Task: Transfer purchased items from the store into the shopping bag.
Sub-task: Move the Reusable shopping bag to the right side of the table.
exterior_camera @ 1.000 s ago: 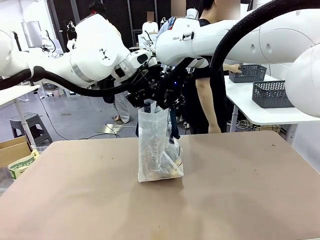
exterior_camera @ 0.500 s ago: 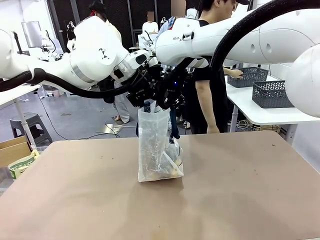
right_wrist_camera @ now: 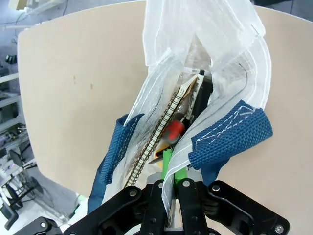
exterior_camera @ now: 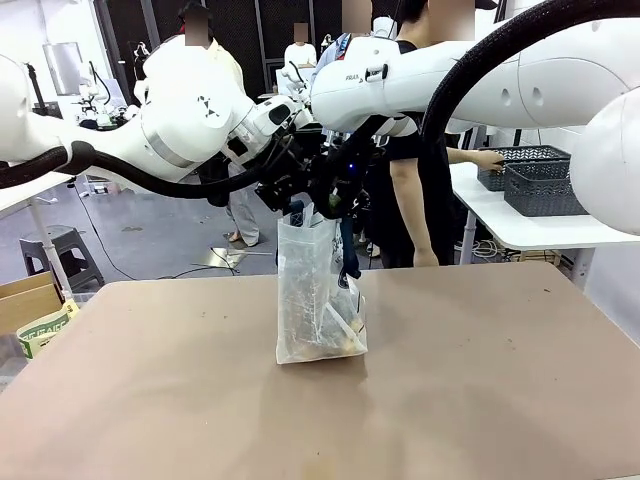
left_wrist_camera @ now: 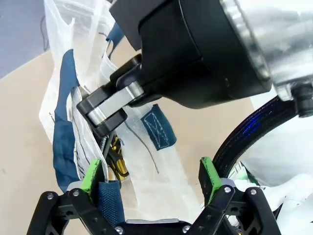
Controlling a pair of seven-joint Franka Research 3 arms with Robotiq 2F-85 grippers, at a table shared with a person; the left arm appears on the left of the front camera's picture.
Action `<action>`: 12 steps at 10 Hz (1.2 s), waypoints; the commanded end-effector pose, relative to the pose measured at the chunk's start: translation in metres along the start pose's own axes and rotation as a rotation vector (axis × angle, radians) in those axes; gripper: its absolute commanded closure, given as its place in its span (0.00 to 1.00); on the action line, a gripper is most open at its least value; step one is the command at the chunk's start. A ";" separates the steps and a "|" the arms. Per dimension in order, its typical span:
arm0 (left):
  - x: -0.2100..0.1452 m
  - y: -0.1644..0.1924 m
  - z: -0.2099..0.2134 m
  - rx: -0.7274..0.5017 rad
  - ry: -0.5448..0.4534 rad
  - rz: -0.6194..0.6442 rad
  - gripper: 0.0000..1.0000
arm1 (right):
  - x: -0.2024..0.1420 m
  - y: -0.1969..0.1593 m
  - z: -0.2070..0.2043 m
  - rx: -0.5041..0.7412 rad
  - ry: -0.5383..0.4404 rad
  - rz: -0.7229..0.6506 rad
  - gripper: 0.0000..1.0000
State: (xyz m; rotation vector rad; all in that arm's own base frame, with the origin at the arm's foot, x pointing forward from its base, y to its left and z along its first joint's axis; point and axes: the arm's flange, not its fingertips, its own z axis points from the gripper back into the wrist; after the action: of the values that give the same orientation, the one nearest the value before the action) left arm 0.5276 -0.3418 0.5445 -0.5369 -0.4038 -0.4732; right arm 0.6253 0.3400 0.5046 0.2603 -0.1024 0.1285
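Tan tabletop (exterior_camera: 480,400) runs across the foreground, with a cardboard box (exterior_camera: 30,305) off its left edge. From that side the left arm reaches in, wrist bent down towards the middle. The left gripper (exterior_camera: 285,192) hangs at the mouth of the shopping bag (exterior_camera: 310,300), jaws spread wide and gripping nothing. In its wrist view one navy handle (left_wrist_camera: 108,200) lies just inside one green pad (left_wrist_camera: 92,171), with the bag's opening straight ahead of the fingers.

The bag stands upright at the table's centre, long axis vertical and base on the surface. The purchased items (exterior_camera: 335,342) sit at its bottom. To the right of the mouth, the right gripper (exterior_camera: 335,195) points almost straight down, closed tight on the bag's rim (right_wrist_camera: 168,188) and holding the mouth up.

The next move likely turns on that free handle, which the left gripper is nearer. Far right, a person's hand (exterior_camera: 490,158) rests at dark lattice baskets (exterior_camera: 545,185).
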 end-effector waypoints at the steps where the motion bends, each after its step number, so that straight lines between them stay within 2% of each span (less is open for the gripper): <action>1: -0.006 0.003 0.001 -0.032 -0.026 -0.016 0.00 | 0.008 0.001 -0.002 0.008 0.020 -0.003 1.00; 6: -0.002 0.006 -0.025 -0.009 0.094 -0.008 0.00 | 0.010 0.003 -0.007 0.015 0.025 0.003 1.00; 10: -0.002 -0.004 -0.026 0.113 0.095 0.011 0.00 | 0.011 0.002 -0.010 0.025 0.031 0.006 1.00; 12: -0.002 -0.008 -0.024 0.166 0.122 0.014 0.40 | 0.012 0.002 -0.010 0.028 0.034 0.005 1.00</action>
State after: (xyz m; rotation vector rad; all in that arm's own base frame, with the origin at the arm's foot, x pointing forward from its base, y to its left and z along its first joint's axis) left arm 0.5302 -0.3572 0.5229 -0.3863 -0.3377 -0.4689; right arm 0.6288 0.3428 0.4953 0.2632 -0.0907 0.1307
